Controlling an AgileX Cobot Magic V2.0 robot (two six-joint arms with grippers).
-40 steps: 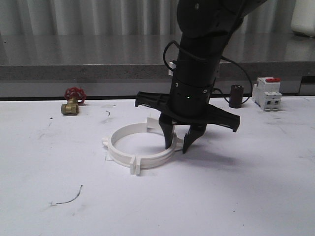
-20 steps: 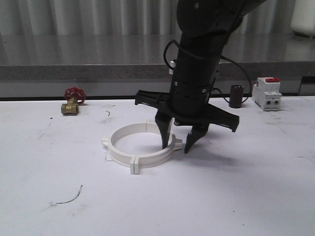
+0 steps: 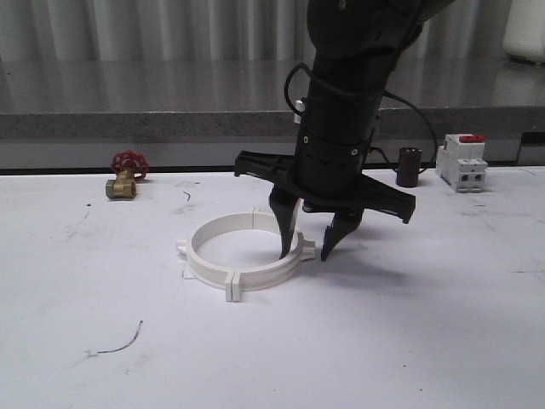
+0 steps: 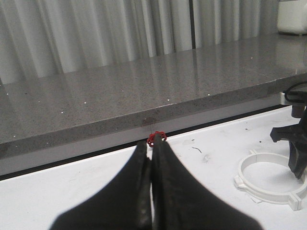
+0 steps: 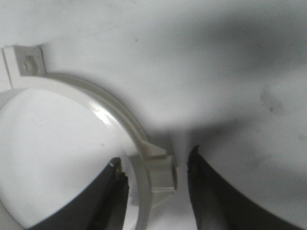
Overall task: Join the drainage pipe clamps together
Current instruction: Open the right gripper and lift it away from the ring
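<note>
Item: two white plastic semicircular drainage pipe clamps (image 3: 243, 260), lying flat on the white table (image 3: 409, 341) as one closed ring, end flanges meeting at the front edge and at the rear; seen also from my left wrist (image 4: 268, 175) and my right wrist (image 5: 120, 129)

Item: my right claw (image 3: 306, 247), black, pointing down at the ring's right side. Its jaws stand apart, one finger inside the ring, the other outside, the ring wall and its small outer tab between them. From the right wrist the gap on either side of the tab is plain, so I grip nothing (image 5: 156, 191)

Item: my left claw (image 4: 152, 191), black, raised well to the left of the ring, jaws pressed together with nothing between them

Item: small brass valve with red round handwheel (image 3: 126, 175), behind and to the left of the ring, near the table's back edge

Item: white boxy breaker with red switch (image 3: 461, 162), behind and well to the right of the ring

Item: short black cylinder (image 3: 410, 167), just left of the breaker

Item: thin dark wire scrap (image 3: 119, 341), in front and to the left of the ring
</note>
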